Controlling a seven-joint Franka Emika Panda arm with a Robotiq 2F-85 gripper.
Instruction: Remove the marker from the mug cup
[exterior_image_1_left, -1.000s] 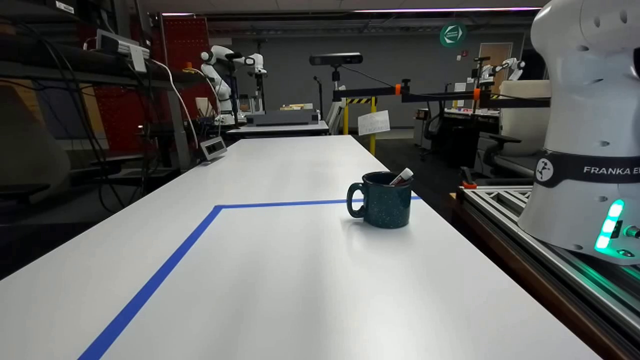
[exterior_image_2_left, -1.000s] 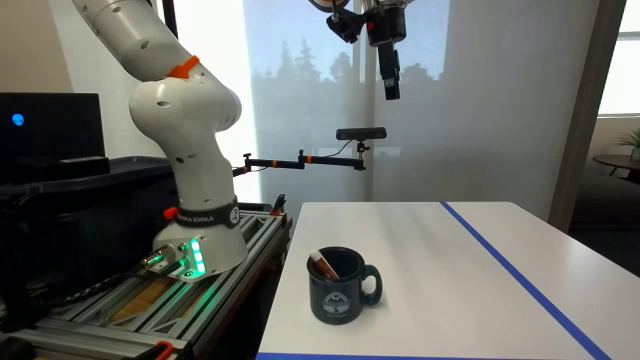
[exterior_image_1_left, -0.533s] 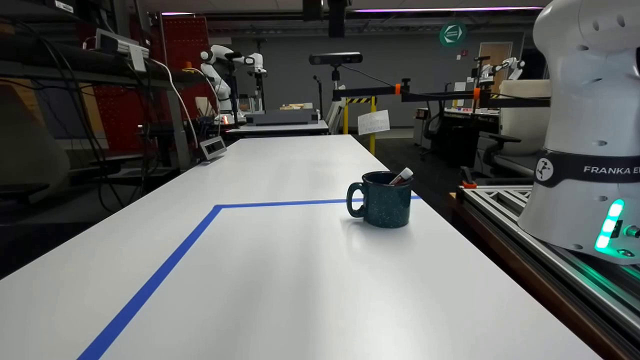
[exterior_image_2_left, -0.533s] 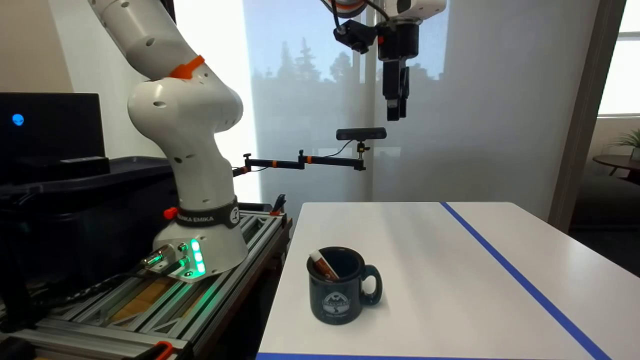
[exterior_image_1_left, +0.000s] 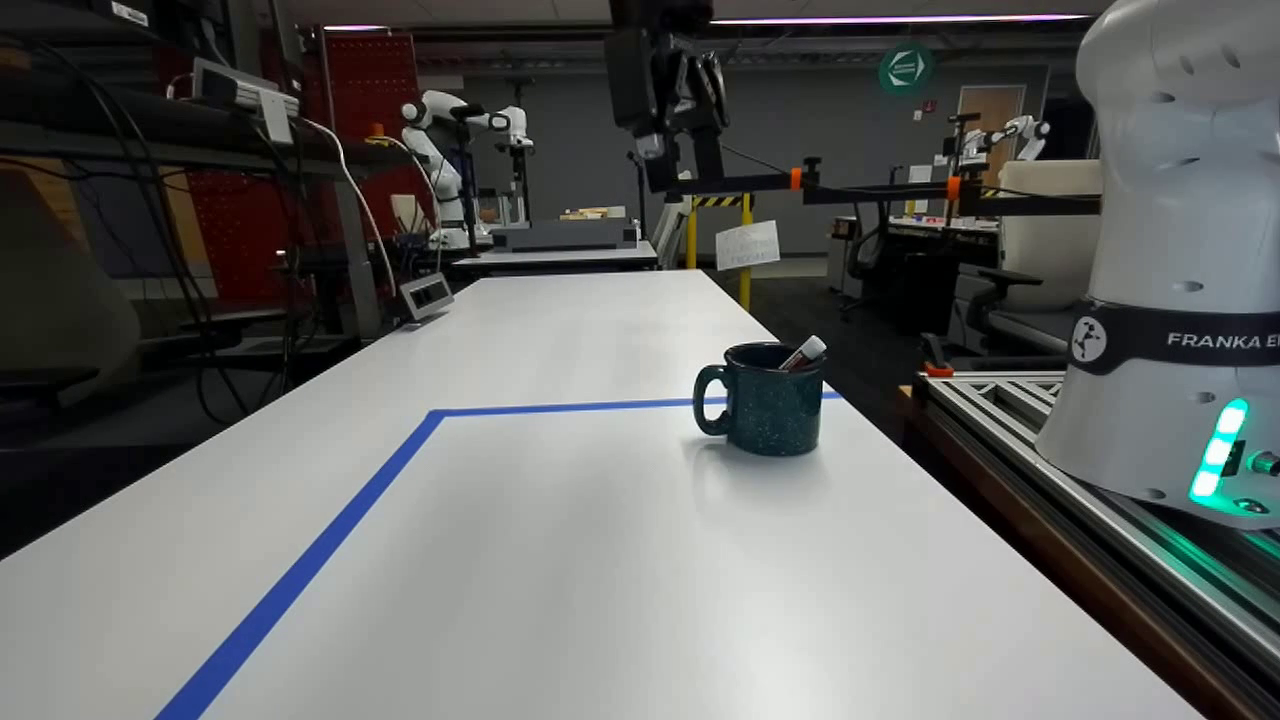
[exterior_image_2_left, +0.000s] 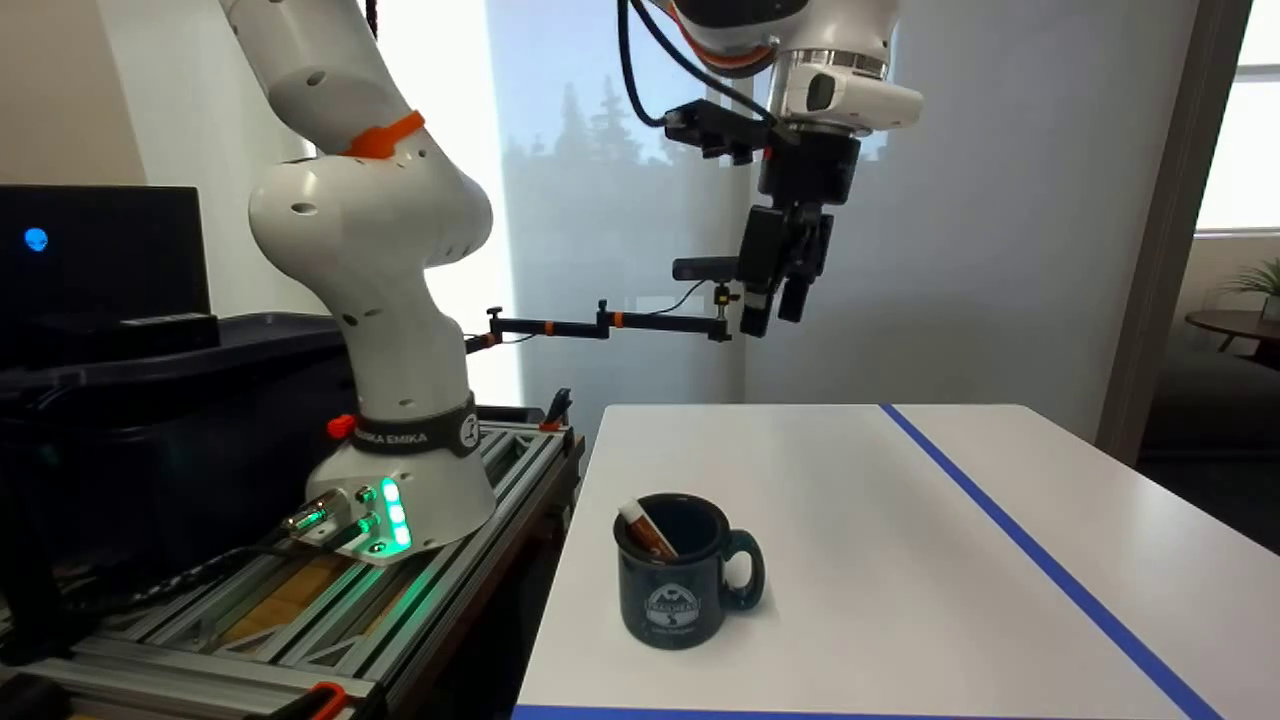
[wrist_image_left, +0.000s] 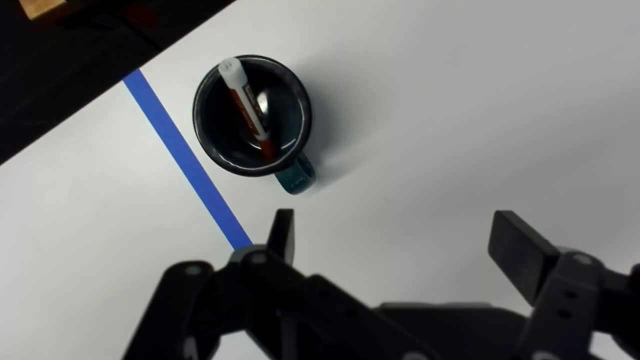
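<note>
The dark teal mug cup (exterior_image_1_left: 775, 415) stands upright on the white table in both exterior views (exterior_image_2_left: 672, 605). Its loop handle sticks out to one side. The marker (exterior_image_2_left: 648, 532), reddish-brown with a white end, leans inside the mug, its white end above the rim (exterior_image_1_left: 804, 353). In the wrist view the mug (wrist_image_left: 290, 110) is at upper left, and the marker (wrist_image_left: 248, 107) lies across its opening with its lower end inside. My gripper (wrist_image_left: 395, 242) is open and empty, high above the table and apart from the mug. It also shows in both exterior views (exterior_image_1_left: 685, 172) (exterior_image_2_left: 775, 310).
Blue tape (exterior_image_1_left: 330, 540) marks lines on the white table (exterior_image_2_left: 850, 560). The table's edge on the robot-base side is close to the mug. A camera on a jointed black arm (exterior_image_2_left: 722, 268) stands at the table's far end.
My gripper has come down and has turned, so that its two fingers now show apart. The mug and the marker have not moved.
</note>
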